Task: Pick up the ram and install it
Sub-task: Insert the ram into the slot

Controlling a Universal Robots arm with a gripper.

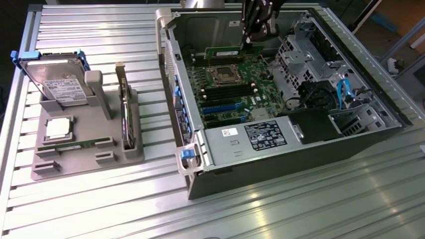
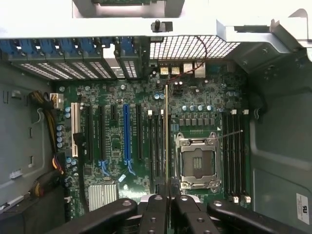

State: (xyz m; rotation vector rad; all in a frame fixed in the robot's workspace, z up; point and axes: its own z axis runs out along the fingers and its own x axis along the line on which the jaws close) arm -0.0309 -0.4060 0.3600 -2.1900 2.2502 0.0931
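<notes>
Exterior view, first voice: the ram (image 1: 224, 51) is carried by the gripper (image 1: 244, 44) inside the open case (image 1: 265, 172), above the far edge of the motherboard (image 1: 229, 84). Is the grip confirmed?

Wrist view, second voice: confirmed! The fingers (image 2: 155, 209) are clamped on the ram, which is seen edge-on as a thin line. It is hung over the long dark slots (image 2: 156, 146) just beside the CPU socket (image 2: 197, 163). Whether a slot is touched cannot be told.

First voice: the case is stood toward the edge of the bench (image 1: 299, 209) on the exterior view's right. The grey holder (image 1: 86, 162) is set near the opposite edge.

Second voice: and the hard drive (image 1: 56, 82) and the expansion card (image 1: 126, 114) are propped upright in that holder, well apart from the gripper.
</notes>
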